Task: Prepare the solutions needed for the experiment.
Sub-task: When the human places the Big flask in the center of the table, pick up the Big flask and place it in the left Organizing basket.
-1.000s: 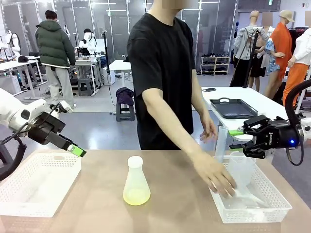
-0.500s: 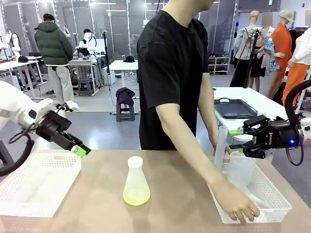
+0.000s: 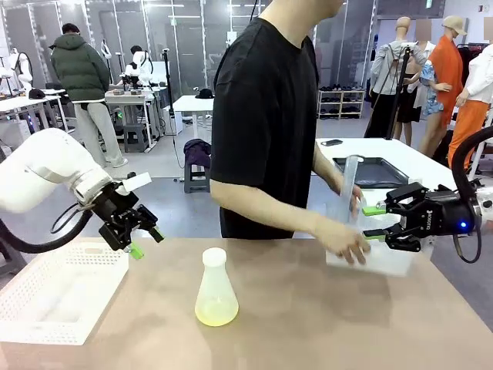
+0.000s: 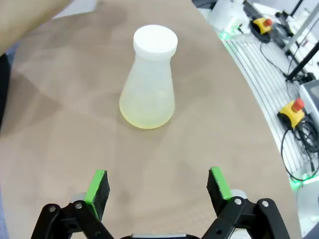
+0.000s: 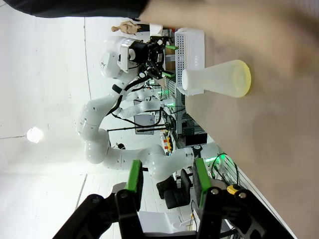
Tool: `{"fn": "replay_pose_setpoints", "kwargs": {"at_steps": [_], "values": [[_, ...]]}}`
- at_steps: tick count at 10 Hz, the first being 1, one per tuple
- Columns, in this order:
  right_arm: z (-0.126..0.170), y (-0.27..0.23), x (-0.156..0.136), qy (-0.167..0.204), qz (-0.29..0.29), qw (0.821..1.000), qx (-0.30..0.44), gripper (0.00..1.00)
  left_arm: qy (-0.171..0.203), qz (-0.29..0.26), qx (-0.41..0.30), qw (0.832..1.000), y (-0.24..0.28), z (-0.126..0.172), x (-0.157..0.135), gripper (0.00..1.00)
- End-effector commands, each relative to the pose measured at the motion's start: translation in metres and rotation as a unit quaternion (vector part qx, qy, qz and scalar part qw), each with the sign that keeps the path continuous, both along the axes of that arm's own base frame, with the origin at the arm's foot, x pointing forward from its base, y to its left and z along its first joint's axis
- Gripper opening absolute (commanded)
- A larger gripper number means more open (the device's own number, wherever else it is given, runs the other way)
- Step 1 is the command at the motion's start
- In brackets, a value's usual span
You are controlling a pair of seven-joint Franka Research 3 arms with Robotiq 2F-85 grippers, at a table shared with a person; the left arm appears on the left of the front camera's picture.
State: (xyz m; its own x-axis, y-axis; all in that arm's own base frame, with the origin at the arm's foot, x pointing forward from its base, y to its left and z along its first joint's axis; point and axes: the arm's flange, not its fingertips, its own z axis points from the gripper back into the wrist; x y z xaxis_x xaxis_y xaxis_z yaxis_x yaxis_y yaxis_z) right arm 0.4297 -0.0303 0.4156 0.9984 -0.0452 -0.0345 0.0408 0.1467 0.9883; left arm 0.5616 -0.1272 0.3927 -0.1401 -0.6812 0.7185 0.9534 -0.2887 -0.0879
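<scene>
Left pincer hangs spread, aimed down at flask.

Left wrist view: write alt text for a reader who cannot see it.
A capped, cloudy plastic flask with a little pale yellow liquid stands upright on a brown table. The left pincer hangs open before it, touching nothing.

Flask w/ solutions mid-table, basket to its left, person's hand right
</scene>
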Motion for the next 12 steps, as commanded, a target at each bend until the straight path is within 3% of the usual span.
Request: {"fn": "replay_pose_setpoints", "kwargs": {"at_steps": [1, 6, 8, 10, 12], "values": [[0.000, 0.000, -0.001, 0.000, 0.002, 1.000, 0.003, 0.52, 0.007, 0.017, 0.002, 1.000, 0.006, 0.005, -0.005, 1.00], [0.000, 0.000, -0.001, 0.000, 0.002, 1.000, 0.003, 0.52, 0.002, 0.011, 0.001, 1.000, 0.007, 0.002, 0.001, 1.00], [0.000, 0.000, -0.001, 0.000, 0.002, 1.000, 0.003, 0.52, -0.091, -0.032, -0.020, 0.995, -0.017, 0.000, 0.018, 1.00], [0.000, 0.000, -0.001, 0.000, 0.002, 1.000, 0.003, 0.52, -0.114, -0.053, -0.042, 0.991, -0.033, -0.008, 0.026, 1.00], [0.000, 0.000, -0.001, 0.000, 0.002, 1.000, 0.003, 0.52, -0.104, -0.065, -0.068, 0.990, -0.048, -0.019, 0.030, 1.00]]}}
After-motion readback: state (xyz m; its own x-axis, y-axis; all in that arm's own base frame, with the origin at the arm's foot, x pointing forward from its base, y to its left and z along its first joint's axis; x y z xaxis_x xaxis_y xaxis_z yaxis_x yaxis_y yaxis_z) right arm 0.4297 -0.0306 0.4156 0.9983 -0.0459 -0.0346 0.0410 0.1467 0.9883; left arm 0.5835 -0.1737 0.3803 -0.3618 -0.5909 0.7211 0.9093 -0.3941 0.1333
